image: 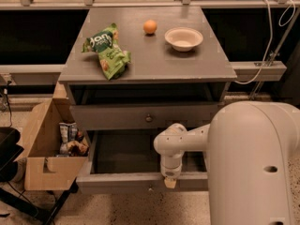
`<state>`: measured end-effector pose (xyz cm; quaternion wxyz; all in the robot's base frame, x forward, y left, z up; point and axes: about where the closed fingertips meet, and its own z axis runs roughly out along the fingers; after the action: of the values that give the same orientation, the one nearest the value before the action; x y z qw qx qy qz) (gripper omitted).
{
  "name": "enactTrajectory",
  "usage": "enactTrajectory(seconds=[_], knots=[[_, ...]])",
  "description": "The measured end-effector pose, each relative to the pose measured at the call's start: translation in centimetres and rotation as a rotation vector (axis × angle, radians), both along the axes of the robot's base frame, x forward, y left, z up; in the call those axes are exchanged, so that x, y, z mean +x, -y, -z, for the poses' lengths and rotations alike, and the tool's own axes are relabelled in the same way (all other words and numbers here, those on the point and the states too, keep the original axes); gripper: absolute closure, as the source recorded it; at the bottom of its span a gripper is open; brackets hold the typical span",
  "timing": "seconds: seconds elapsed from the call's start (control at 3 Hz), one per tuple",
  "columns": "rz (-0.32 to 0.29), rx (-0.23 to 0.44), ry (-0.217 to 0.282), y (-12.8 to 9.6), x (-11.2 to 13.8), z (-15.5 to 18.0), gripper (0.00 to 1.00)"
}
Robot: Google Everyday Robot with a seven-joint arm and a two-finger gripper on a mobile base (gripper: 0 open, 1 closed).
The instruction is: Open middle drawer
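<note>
The middle drawer (126, 183) is a grey wooden drawer. It stands pulled out toward me, with its dark inside (126, 151) showing empty. My gripper (169, 182) hangs from the white wrist (171, 146) and points down at the top edge of that drawer's front panel, a little right of centre. The grey drawer above it (117, 117), with a small round knob (149, 118), looks pushed in. Any lower drawer is hidden under the pulled-out one.
On the cabinet top (154, 62) lie a green chip bag (107, 50), an orange (150, 26) and a white bowl (183, 38). A cardboard box (44, 170) with snack packs stands on the floor at the left. My large white arm housing (253, 168) fills the lower right.
</note>
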<state>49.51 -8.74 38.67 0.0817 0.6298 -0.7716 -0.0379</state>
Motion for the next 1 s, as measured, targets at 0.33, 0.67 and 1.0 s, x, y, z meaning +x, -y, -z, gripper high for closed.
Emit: enactTrajectory(seconds=[0.33,0.67,1.0], knots=[[0.0,0.0,0.0,0.0,0.0,-0.03,0.28],[0.0,-0.001,-0.002,0.03,-0.08,0.05,0.0],[0.0,-0.001,-0.002,0.03,-0.08,0.05,0.0]])
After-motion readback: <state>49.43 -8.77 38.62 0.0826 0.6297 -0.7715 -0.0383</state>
